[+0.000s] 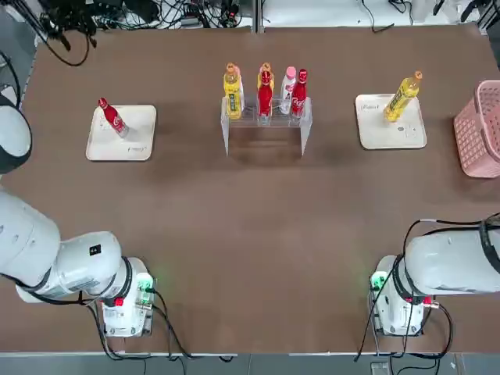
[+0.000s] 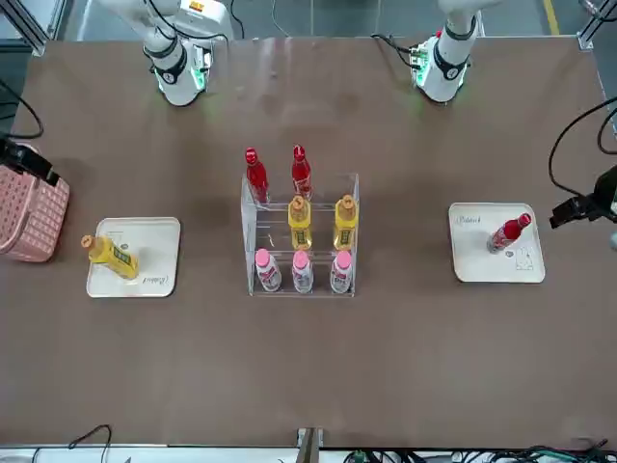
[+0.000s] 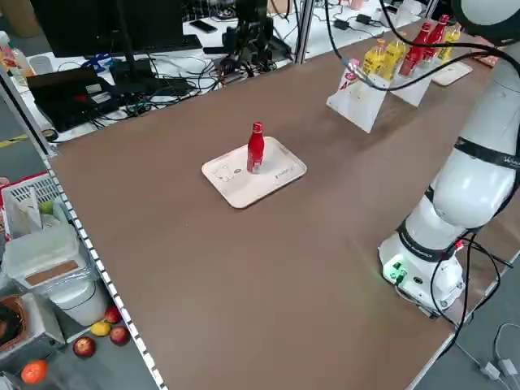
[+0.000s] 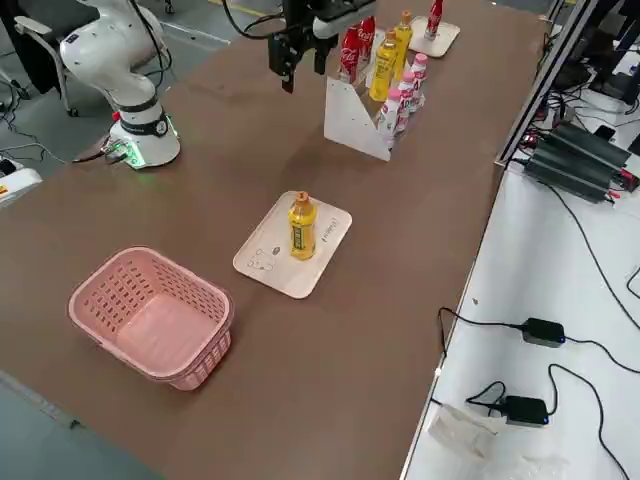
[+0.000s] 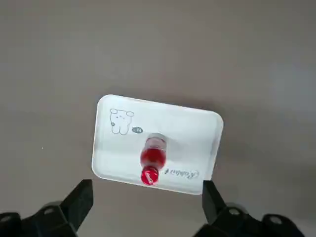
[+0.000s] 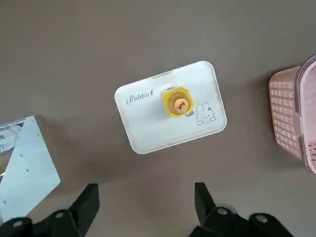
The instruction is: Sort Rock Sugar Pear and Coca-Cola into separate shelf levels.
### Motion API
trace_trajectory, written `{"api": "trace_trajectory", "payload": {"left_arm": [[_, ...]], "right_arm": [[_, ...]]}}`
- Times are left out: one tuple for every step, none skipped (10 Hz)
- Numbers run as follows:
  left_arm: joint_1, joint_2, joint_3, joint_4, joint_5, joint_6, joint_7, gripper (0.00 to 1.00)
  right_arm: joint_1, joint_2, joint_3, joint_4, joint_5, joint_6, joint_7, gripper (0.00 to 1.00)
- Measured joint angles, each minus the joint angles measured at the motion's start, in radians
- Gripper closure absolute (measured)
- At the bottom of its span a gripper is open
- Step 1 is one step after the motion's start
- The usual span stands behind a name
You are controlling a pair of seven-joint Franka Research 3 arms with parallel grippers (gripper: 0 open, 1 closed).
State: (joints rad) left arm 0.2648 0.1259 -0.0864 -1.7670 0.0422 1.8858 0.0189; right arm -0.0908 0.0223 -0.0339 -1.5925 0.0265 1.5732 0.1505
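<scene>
Currently both arms hang high over the brown counter (image 1: 250, 234), nothing picked yet; this reads as the start of a fetch step. Seen from the top view, the clear acrylic rack w/ stepped shelf levels (image 1: 266, 117) stands at 12 o'clock of counter centre. The front view shows two slim all-red Coca-Cola bottles (image 2: 255, 176) on the top tier, two slim yellow Rock Sugar Pear bottles w/ orange caps (image 2: 300, 223) on the middle tier, three white bottles w/ pink caps (image 2: 302, 272) on the lowest.

Two bottles are left out. A loose red Coca-Cola bottle (image 1: 113, 118) stands upright on a flat beige tray (image 1: 121, 144) at approx 10 o'clock of the counter. A loose yellow Rock Sugar Pear bottle (image 1: 402, 97) stands upright on a second beige tray (image 1: 391, 133) at approx 2 o'clock, w/ a pink plastic basket (image 1: 478, 129) just beyond at 3 o'clock.

Left gripper (image 5: 147, 200): fingers spread wide, holding nothing, well above the red bottle, which sits roughly between them in the wrist view. Right gripper (image 6: 146, 203): fingers likewise wide apart and empty, high above the yellow bottle.

Next move, as I judge it: one arm descends, fingers either side of its bottle's body, closes, lifts clear of the tray, then carries to the matching tier: red to top, yellow to middle. Both tiers seem to have free slots.
</scene>
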Motion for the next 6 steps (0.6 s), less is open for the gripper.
{"api": "trace_trajectory", "payload": {"left_arm": [[0.009,0.008,0.000,-0.034,0.000,0.032,0.001,0.01],[0.009,0.015,-0.002,-0.063,0.000,0.054,0.001,0.01],[0.007,0.015,-0.004,-0.098,0.000,0.078,0.001,0.01],[0.007,0.013,-0.005,-0.129,0.000,0.097,0.001,0.01],[0.007,0.010,-0.004,-0.157,0.000,0.105,0.001,0.02],[0.007,0.007,-0.004,-0.184,0.000,0.115,0.000,0.03]], "right_arm": [[-0.036,0.027,0.025,-0.027,0.000,0.046,-0.040,0.15],[-0.091,0.072,0.065,-0.042,-0.003,0.091,-0.098,0.15],[-0.151,0.122,0.111,-0.056,-0.010,0.154,-0.162,0.15],[-0.193,0.162,0.143,-0.083,-0.025,0.228,-0.219,0.15],[-0.221,0.190,0.163,-0.113,-0.036,0.293,-0.274,0.15],[-0.240,0.206,0.175,-0.136,-0.040,0.331,-0.311,0.15]]}}
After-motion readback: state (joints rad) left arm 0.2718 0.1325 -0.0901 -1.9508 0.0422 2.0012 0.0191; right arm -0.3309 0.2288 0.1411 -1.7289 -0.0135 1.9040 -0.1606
